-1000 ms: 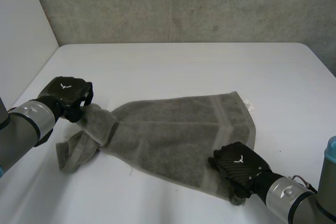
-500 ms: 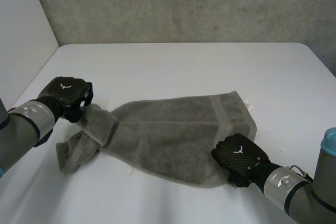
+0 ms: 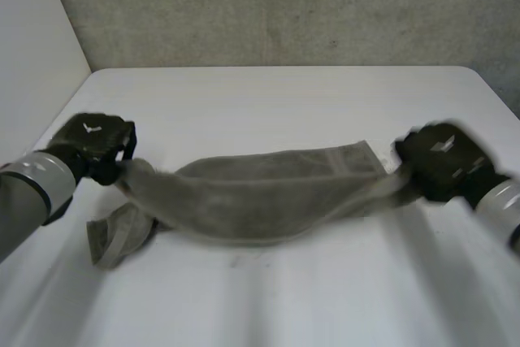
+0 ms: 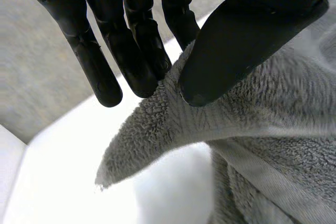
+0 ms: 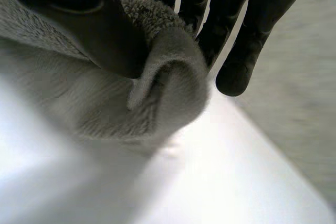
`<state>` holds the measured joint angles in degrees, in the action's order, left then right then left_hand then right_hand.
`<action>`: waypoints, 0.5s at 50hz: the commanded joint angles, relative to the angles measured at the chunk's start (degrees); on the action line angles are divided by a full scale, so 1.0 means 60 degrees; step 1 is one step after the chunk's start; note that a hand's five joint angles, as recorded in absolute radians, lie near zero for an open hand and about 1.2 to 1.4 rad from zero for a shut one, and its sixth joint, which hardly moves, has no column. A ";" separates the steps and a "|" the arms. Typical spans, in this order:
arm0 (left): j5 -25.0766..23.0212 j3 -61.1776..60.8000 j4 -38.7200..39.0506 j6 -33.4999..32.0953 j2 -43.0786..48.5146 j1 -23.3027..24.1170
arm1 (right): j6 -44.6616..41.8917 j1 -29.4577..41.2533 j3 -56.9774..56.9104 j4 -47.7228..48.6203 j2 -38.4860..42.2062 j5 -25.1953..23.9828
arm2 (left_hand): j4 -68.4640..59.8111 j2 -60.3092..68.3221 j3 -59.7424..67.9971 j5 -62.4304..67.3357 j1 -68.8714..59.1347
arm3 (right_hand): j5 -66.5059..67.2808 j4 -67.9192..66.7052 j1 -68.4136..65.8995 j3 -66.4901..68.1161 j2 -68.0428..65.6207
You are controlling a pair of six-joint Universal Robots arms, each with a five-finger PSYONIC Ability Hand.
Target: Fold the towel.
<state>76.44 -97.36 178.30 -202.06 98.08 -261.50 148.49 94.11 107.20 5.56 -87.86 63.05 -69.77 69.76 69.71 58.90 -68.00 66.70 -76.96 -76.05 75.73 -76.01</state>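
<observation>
A grey terry towel (image 3: 260, 193) stretches across the middle of the white table (image 3: 268, 95), running from 9 o'clock to 3 o'clock between the two hands and sagging in a shallow curve at its centre. Whether the sagging middle touches the table I cannot tell. Its pile looks thick and looped, and a flat woven band crosses it near the 3 o'clock end. One loose end trails off the stretched part and lies crumpled on the table at about 8 o'clock, just below the left hand (image 3: 93, 140). That hand sits at the 9 o'clock end. In the left wrist view its thumb (image 4: 247, 40) presses a bunched fold of towel against the nearly straight fingers (image 4: 131, 40), and a pointed corner of cloth sticks out past the fingertips. The right hand (image 3: 443, 160) is at the 3 o'clock end. In the right wrist view its thumb (image 5: 79, 19) clamps a rolled-over edge of towel against the fingers (image 5: 210, 14), with the cloth curling into a rounded lip beyond the thumb. A grey concrete wall (image 3: 284, 6) stands behind the table at 12 o'clock.
</observation>
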 commanded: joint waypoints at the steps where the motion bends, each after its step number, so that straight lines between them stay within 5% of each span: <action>1: -0.0026 0.0594 -0.0885 0.0307 -0.1607 -0.0200 | 0.0828 -0.1255 -0.2699 -0.2722 -0.1147 -0.0430 | -0.1706 0.1707 0.1715 0.1850 -0.2000 | 0.0550 -0.0506 -0.0658 0.0711 -0.0665; 8: -0.0070 0.2321 -0.2876 0.0835 -0.2474 -0.0230 | 0.0858 -0.1827 -0.6625 -0.5757 -0.1090 -0.0446 | -0.1706 0.1707 0.1715 0.1850 -0.2000 | 0.0550 -0.0506 -0.0658 0.0711 -0.0665; 14: -0.0114 0.2998 -0.3686 0.0748 -0.2181 -0.0274 | 0.0828 -0.1886 -0.7994 -0.7006 -0.0255 -0.0519 | -0.1706 0.1707 0.1715 0.1850 -0.2000 | 0.0550 -0.0506 -0.0658 0.0711 -0.0665; 25: -0.0070 0.4917 -0.3905 0.0792 0.1759 -0.0259 | 0.0579 -0.0861 -1.0060 -0.7812 0.3378 0.0243 | -0.1706 0.1707 0.1715 0.1850 -0.2000 | 0.0550 -0.0506 -0.0658 0.0711 -0.0665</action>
<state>75.60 -74.40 154.50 -197.51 97.87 -263.52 152.51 85.43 52.02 -41.74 -77.39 61.55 -69.77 69.77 69.71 58.90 -68.00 66.70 -76.96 -76.09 76.48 -76.01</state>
